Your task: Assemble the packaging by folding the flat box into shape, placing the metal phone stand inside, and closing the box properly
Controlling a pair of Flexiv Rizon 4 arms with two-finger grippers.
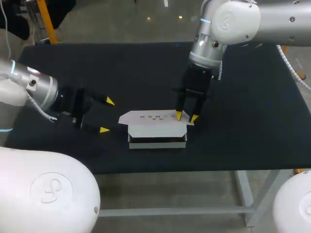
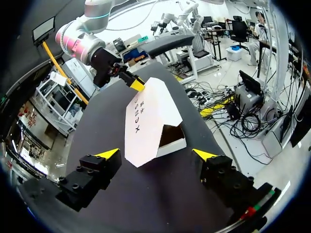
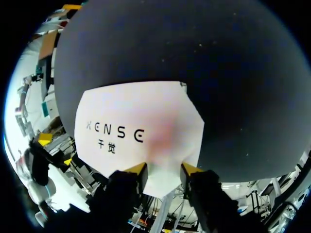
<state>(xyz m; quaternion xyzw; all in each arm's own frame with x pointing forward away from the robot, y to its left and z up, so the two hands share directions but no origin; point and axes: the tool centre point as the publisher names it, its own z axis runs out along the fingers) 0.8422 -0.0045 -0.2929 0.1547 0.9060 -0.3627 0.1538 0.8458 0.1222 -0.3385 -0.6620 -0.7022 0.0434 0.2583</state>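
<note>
DOWN ON THE LID: Your right gripper (image 1: 186, 116) stands over the right end of the white cardboard box (image 1: 156, 140) at mid-table. Its yellow tips are narrowly parted on the printed lid flap (image 1: 153, 118), though whether they press it is hard to judge. The flap, flat with clipped corners, hides most of the tray. From your left wrist only a dark wedge of interior (image 2: 170, 136) shows, its contents unreadable. Your left gripper (image 1: 107, 115) sits wide open just beside the box's left end, above the matte black table (image 1: 252, 121).
</note>
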